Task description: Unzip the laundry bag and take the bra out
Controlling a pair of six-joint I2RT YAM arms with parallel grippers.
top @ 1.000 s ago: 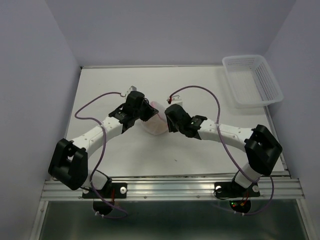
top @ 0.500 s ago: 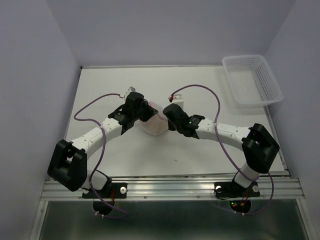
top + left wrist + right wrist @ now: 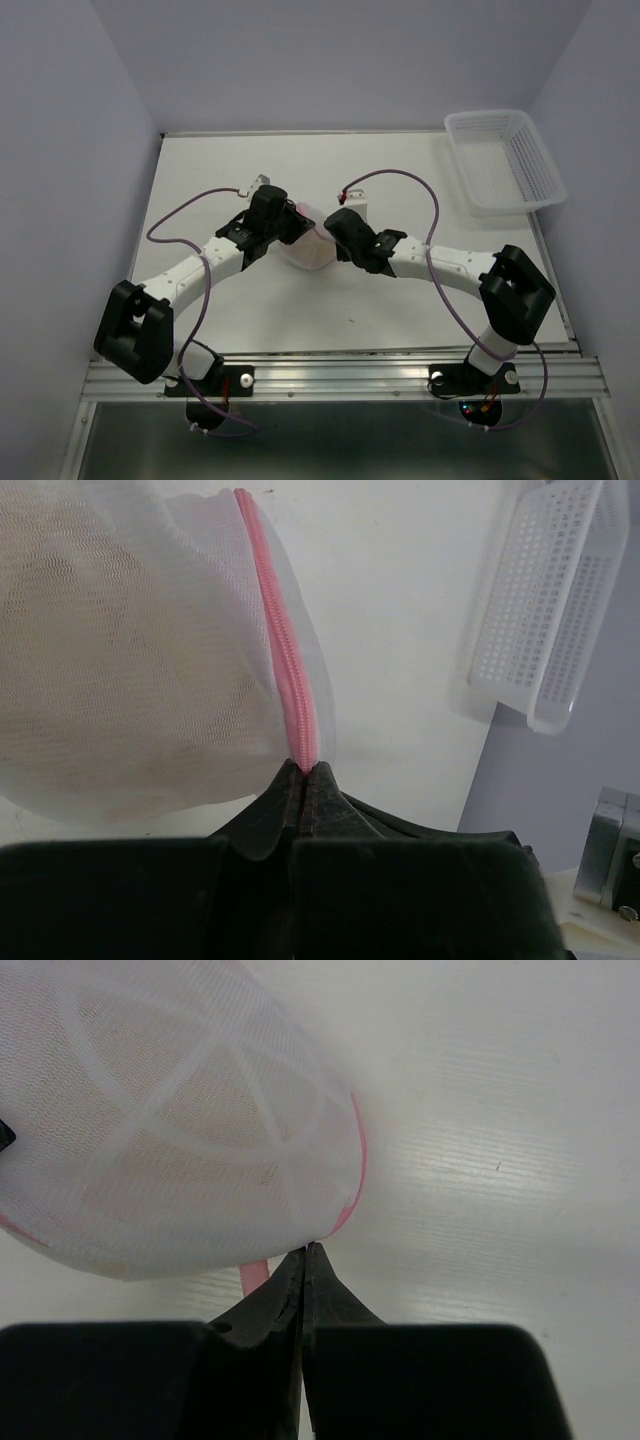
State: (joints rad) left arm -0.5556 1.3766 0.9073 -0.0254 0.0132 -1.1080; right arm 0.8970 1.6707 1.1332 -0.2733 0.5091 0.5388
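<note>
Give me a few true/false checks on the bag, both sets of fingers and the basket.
1. The left fingers are shut on the pink zipper of the bag. True.
2. The basket sits at the far right corner of the table, apart from the bag. True.
3. The right fingers hang open, clear of the bag. False: they are shut on the bag's pink edge.
4. The bra lies out on the table. False: its beige fabric shows through the mesh, inside the bag.

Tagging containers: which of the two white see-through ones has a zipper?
The round mesh bag with beige fabric inside: a pink zipper runs along it; the plastic basket is open-topped.
</note>
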